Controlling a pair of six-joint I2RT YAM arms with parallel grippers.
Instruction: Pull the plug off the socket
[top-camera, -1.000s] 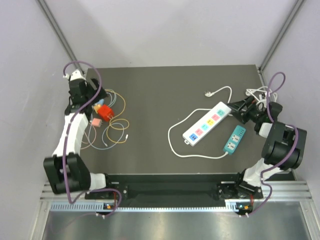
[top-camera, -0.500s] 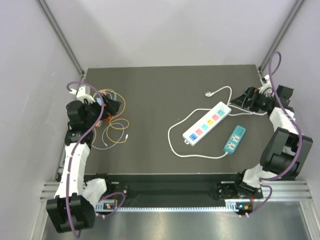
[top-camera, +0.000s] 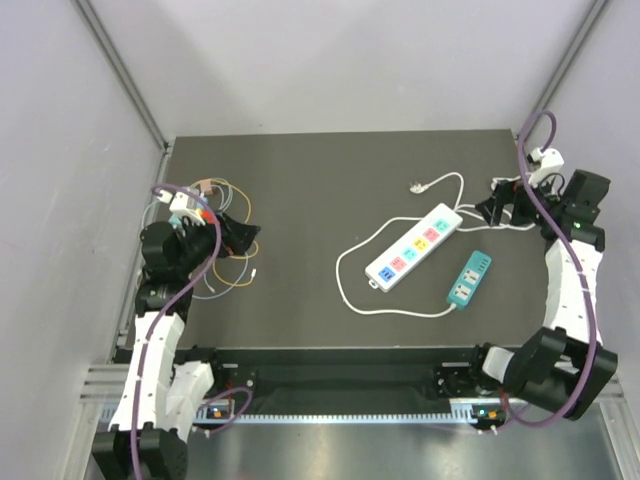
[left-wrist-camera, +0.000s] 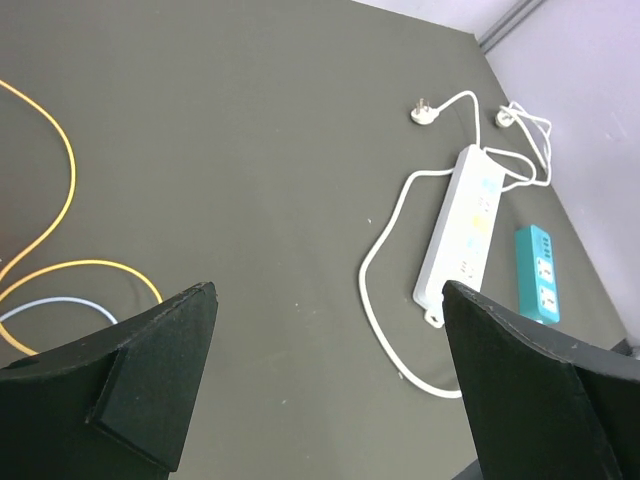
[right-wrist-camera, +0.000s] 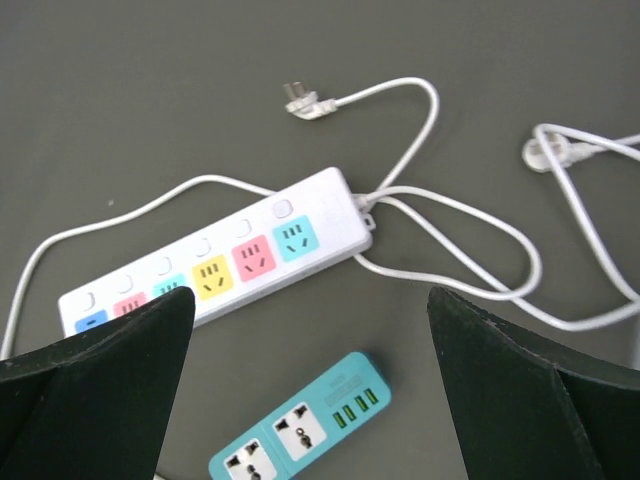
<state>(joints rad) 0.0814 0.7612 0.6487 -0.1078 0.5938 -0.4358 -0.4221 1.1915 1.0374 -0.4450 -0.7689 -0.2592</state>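
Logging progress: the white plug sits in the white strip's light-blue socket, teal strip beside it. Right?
No: the white plug lies loose on the table beyond the white strip, its light-blue socket empty, teal strip beside it. The right wrist view shows this.

The white power strip (top-camera: 413, 247) lies flat and diagonal, its coloured sockets facing up. The white plug (top-camera: 416, 186) lies loose just beyond the strip's far end, prongs bare, its cord curling back to that end.

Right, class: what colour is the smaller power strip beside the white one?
The smaller strip is teal, clearest in the right wrist view.
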